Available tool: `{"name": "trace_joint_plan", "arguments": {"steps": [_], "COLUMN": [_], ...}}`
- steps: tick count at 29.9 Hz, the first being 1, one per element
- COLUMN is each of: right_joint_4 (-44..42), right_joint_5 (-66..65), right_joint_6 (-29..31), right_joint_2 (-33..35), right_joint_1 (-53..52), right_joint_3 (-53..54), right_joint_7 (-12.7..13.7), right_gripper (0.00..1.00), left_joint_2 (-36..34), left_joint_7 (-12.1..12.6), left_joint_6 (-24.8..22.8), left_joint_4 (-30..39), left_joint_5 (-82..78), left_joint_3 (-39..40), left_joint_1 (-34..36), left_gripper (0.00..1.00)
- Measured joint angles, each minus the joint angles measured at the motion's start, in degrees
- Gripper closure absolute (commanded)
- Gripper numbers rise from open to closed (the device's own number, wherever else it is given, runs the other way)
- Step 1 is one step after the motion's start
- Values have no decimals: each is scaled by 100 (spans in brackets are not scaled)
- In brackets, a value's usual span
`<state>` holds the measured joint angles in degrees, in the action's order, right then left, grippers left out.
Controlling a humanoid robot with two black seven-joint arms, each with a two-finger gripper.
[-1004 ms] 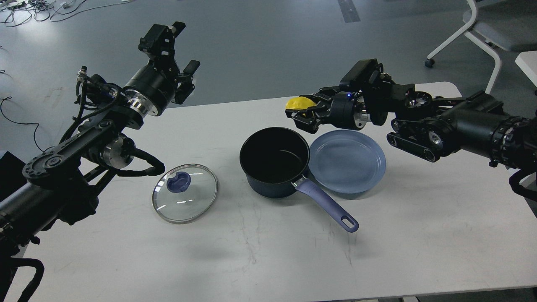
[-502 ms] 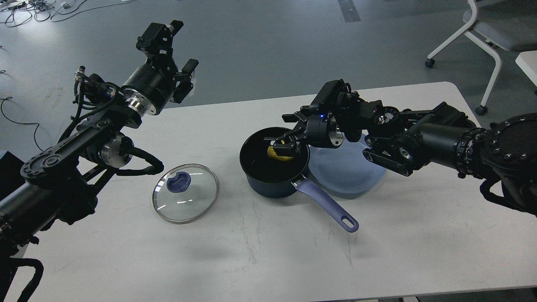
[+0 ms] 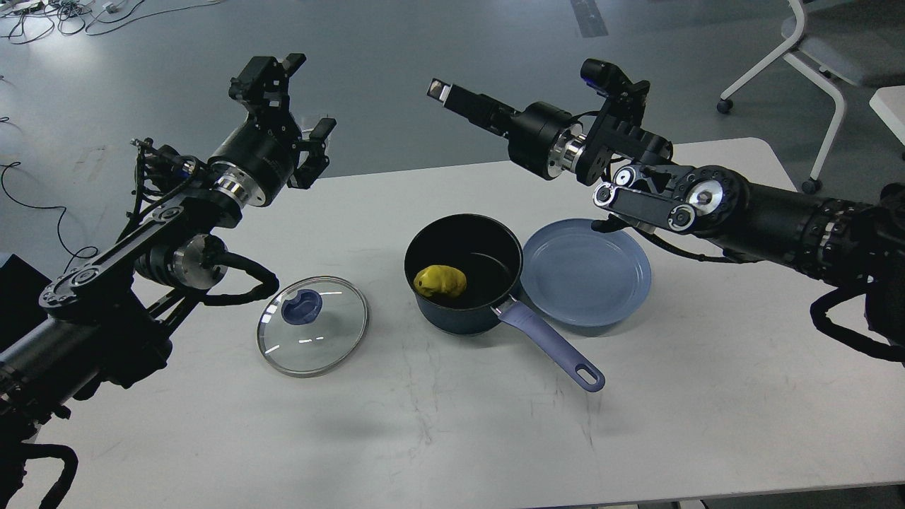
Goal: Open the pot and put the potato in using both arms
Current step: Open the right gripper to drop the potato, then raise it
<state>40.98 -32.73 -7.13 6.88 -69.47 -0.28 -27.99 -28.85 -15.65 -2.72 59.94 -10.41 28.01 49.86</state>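
The dark navy pot (image 3: 461, 319) stands uncovered in the middle of the table, its lavender handle (image 3: 553, 347) pointing to the front right. The yellow potato (image 3: 440, 281) lies inside the pot on its black bottom. My right gripper (image 3: 452, 99) is raised high above the far side of the table, behind the pot, and holds nothing; its fingers look like one dark bar. My left gripper (image 3: 295, 106) is open and empty, held high over the table's far left edge.
The glass lid (image 3: 313, 325) with a blue knob lies flat on the table left of the pot. A flat blue plate (image 3: 590, 279) touches the pot's right side. A white chair (image 3: 813, 49) stands beyond the table at the far right.
My right gripper lowered the potato into the pot, let it go, and rose up and back. The potato now rests in the pot. The left arm barely moved.
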Motion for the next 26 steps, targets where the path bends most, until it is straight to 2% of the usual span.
{"name": "trace_joint_plan", "arguments": {"steps": [4,12,15,17,21,26], "right_joint_4": [307,476,678,807,1051,1076], "right_joint_5": [1550,2763,2957,3012,3130,3207], "right_joint_6": [530,1558,1723,1744,1746,1745], "right_joint_2": [351,853,1078,1156,1305,1304], "right_joint_1": [333,1274,1525,1603,1650,1614], "right_joint_3": [997,2257,2416,2444,2474,2620], "right_joint_7": [25,1115,1558,1748,1917,1901], "right_gripper": [0,0,0,0,0,0], "left_joint_2": [0,36,27,21,30,66], "left_joint_7": [122,585,806,923,981,941], "left_joint_6": [-45,-349,-465,-488,-501,-503], "left_joint_4": [0,0,0,-1,-1,-1], "left_joint_5": [120,128,153,185,204,204], "left_joint_3": [235,631,764,807,821,830], "left_joint_1": [-273,-704,-742,-755,-846,-919], "left_gripper": [2,2,2,2,2,2]}}
